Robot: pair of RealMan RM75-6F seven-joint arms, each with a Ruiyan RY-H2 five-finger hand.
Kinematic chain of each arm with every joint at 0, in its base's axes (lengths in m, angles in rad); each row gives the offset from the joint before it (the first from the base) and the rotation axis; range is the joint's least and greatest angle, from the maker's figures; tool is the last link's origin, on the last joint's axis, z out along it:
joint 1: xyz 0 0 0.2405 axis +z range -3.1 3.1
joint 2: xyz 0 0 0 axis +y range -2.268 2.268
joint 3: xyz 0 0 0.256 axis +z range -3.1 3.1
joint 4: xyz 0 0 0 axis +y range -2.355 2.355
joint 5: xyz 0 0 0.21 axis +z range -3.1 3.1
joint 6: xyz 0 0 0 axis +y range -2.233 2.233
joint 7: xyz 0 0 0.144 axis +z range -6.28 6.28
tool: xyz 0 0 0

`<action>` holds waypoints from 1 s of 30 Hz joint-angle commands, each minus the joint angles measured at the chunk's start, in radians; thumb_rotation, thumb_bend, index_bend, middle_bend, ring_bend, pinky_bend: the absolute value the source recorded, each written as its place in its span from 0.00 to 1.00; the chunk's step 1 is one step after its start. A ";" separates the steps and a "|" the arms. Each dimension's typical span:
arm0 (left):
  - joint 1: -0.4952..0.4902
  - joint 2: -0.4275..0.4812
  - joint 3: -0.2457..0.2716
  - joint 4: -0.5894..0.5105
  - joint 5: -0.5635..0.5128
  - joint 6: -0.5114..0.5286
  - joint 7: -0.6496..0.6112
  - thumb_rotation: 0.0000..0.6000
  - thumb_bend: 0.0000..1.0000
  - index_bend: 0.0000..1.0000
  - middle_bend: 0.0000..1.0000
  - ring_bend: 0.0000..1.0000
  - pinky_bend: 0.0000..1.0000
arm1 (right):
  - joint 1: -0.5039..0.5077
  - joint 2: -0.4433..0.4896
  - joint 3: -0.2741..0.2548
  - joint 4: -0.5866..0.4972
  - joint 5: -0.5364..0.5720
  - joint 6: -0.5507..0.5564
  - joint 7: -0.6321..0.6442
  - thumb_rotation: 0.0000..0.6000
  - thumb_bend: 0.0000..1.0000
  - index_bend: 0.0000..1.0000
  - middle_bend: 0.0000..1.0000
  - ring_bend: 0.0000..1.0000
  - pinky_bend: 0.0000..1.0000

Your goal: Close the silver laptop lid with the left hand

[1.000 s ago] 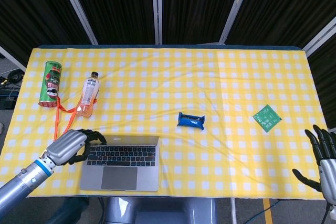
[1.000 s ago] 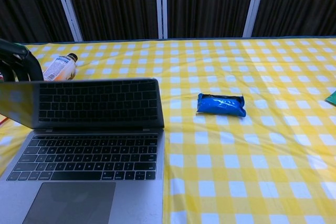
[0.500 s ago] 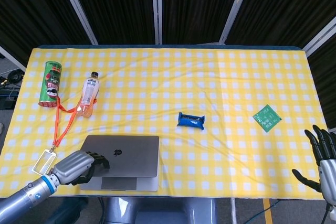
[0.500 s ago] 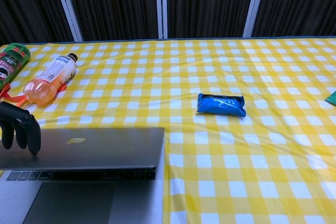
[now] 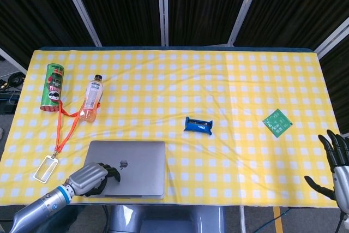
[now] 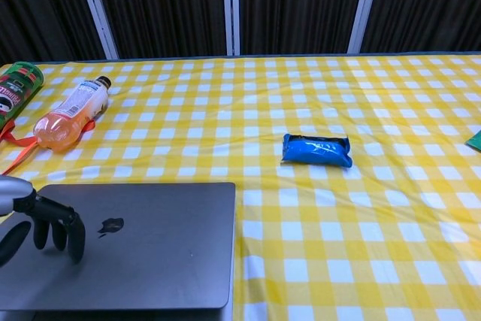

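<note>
now that the laptop [image 5: 128, 168] lid lies nearly flat, the job looks almost done; the left hand [image 5: 91, 178] rests on it, fingers curled, holding nothing.

Before me lies the surface [image 5: 256, 88], covered in a yellow-and-white checked cloth [image 6: 361, 208] (lightly wrinkled near the middle). Behind it hang dark pleated curtains [image 5: 120, 4], crossed by pale metal bars [image 5: 162, 6], and the light falls evenly.
</note>
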 commanded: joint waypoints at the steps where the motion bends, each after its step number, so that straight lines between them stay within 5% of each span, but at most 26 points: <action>1: 0.000 -0.024 0.013 0.018 -0.010 -0.008 0.012 1.00 1.00 0.35 0.31 0.30 0.34 | 0.000 0.001 0.000 0.000 0.000 0.001 0.002 1.00 0.00 0.00 0.00 0.00 0.00; 14: 0.005 -0.067 0.040 0.041 -0.008 0.034 0.004 1.00 1.00 0.35 0.31 0.30 0.33 | -0.003 0.005 0.001 0.002 -0.001 0.006 0.014 1.00 0.00 0.00 0.00 0.00 0.00; 18: 0.030 -0.032 0.028 0.019 0.053 0.168 -0.057 1.00 1.00 0.33 0.26 0.26 0.20 | -0.004 0.007 0.002 0.002 0.000 0.008 0.018 1.00 0.00 0.00 0.00 0.00 0.00; 21: 0.080 0.009 0.005 0.007 0.098 0.340 -0.084 1.00 1.00 0.20 0.09 0.07 0.03 | -0.004 0.007 0.002 0.002 -0.001 0.008 0.020 1.00 0.00 0.00 0.00 0.00 0.00; 23: 0.127 0.037 -0.011 -0.008 0.085 0.438 -0.044 1.00 0.78 0.06 0.01 0.00 0.00 | -0.004 0.008 0.001 0.002 -0.002 0.009 0.020 1.00 0.00 0.00 0.00 0.00 0.00; 25: 0.182 0.072 -0.037 -0.043 0.010 0.513 0.057 1.00 0.28 0.00 0.00 0.00 0.00 | -0.004 0.008 0.001 0.001 -0.005 0.010 0.020 1.00 0.00 0.00 0.00 0.00 0.00; 27: 0.242 0.089 -0.069 -0.103 -0.087 0.595 0.204 1.00 0.02 0.00 0.00 0.00 0.00 | -0.005 0.008 0.000 0.001 -0.007 0.011 0.020 1.00 0.00 0.00 0.00 0.00 0.00; 30: 0.300 0.069 -0.107 -0.140 -0.174 0.695 0.347 1.00 0.00 0.00 0.00 0.00 0.00 | -0.005 0.008 0.000 0.000 -0.011 0.012 0.021 1.00 0.00 0.00 0.00 0.00 0.00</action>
